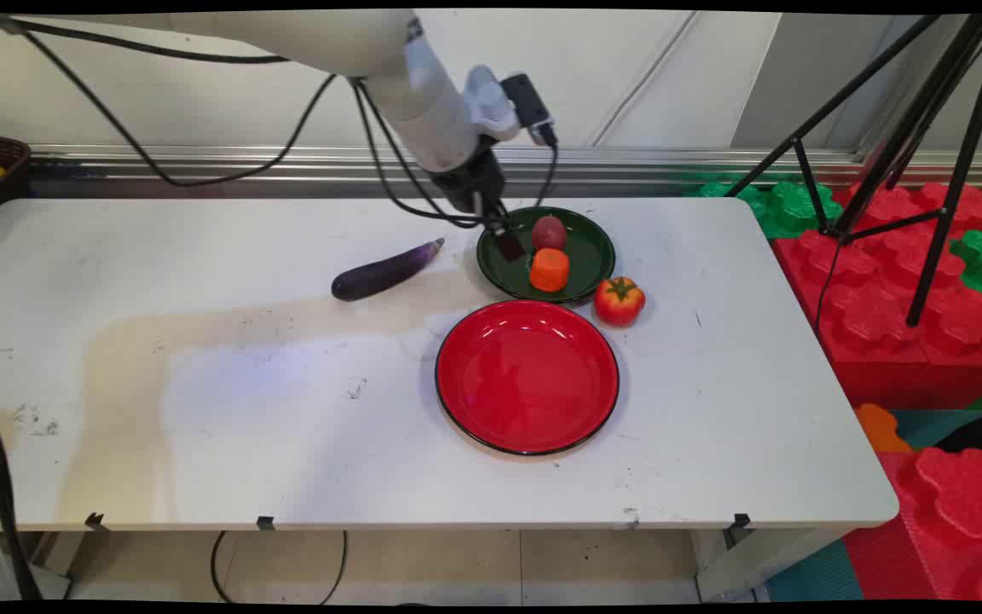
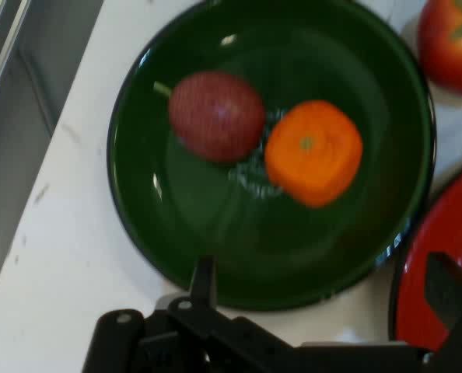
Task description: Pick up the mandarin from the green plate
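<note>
gripper (image 1: 504, 239): fingers spread, empty, low over green plate's (image 1: 593, 256) left rim
risk: could clip rim, tip plate; plum (image 1: 549, 232) and orange (image 1: 550, 269) roll off

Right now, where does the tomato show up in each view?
Main view: the tomato sits on the table just right of the green plate, above the red plate's right rim.
Hand view: only part of it shows, in the top right corner.
Shared landmark: the green plate holding the orange fruit.
</note>
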Robot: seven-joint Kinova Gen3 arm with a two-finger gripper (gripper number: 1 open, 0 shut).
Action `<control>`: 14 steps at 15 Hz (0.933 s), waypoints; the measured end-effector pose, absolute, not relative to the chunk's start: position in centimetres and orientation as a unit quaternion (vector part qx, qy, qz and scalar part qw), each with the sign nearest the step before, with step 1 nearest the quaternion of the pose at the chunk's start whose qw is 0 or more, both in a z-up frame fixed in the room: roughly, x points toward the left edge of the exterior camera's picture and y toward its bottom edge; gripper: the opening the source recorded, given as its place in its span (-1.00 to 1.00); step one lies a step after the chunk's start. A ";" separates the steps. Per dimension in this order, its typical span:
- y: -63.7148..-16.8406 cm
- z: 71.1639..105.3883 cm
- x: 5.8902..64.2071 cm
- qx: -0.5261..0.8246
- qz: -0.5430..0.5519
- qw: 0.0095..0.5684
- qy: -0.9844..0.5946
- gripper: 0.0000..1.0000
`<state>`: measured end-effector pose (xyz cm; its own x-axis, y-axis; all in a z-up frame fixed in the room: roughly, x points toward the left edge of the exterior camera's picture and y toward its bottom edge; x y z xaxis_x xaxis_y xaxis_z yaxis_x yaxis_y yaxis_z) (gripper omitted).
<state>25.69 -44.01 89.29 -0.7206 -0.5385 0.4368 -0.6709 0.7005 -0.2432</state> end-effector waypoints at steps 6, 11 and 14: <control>-46.9 86.3 22.9 0.363 0.196 0.181 -0.893 1.00; -49.0 83.1 21.8 0.383 0.185 0.180 -0.887 1.00; -49.8 81.6 21.5 0.392 0.179 0.180 -0.884 1.00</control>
<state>21.53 -49.80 81.64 -0.6282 -0.6280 0.4593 -0.7574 0.6287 -0.1763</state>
